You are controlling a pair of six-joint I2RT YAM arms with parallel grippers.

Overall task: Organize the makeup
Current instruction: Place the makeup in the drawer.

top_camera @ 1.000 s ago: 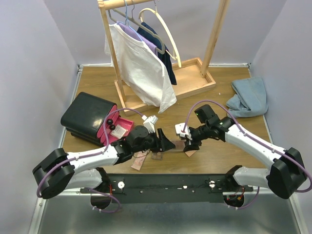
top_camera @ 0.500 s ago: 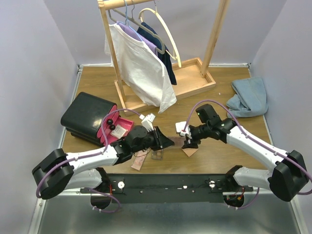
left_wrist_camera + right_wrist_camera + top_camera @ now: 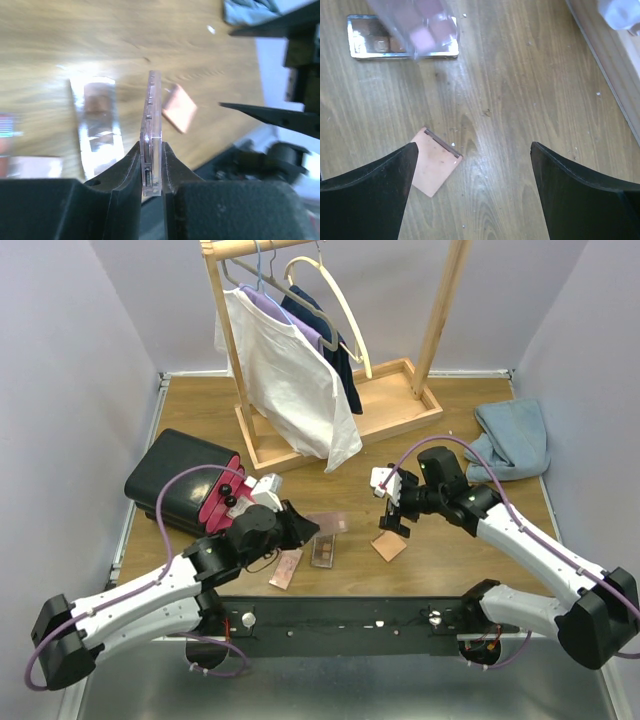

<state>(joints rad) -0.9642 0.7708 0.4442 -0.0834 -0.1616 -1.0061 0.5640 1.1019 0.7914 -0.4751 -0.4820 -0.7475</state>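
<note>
My left gripper (image 3: 308,528) is shut on a clear flat eyeshadow palette (image 3: 327,524), held above the table. In the left wrist view, that palette (image 3: 154,100) stands edge-on, clamped between my left gripper's (image 3: 151,146) jaws. Two more palettes lie flat near the front edge, a brown one (image 3: 323,553) and a pink one (image 3: 286,568). A square peach compact (image 3: 389,545) lies just below my right gripper (image 3: 393,522). In the right wrist view, the right gripper (image 3: 474,147) stands wide open and empty over bare wood, with the compact (image 3: 436,169) by its left finger.
A black case (image 3: 180,478) with an open pink drawer (image 3: 245,508) holding two small dark round items sits at the left. A wooden clothes rack (image 3: 330,360) with hanging shirts fills the back. A blue cloth (image 3: 512,438) lies at the right edge.
The right gripper has opened wide, let go of the clear palette and moved toward the clothes rack. The left gripper closed on that palette and drew it back leftward.
</note>
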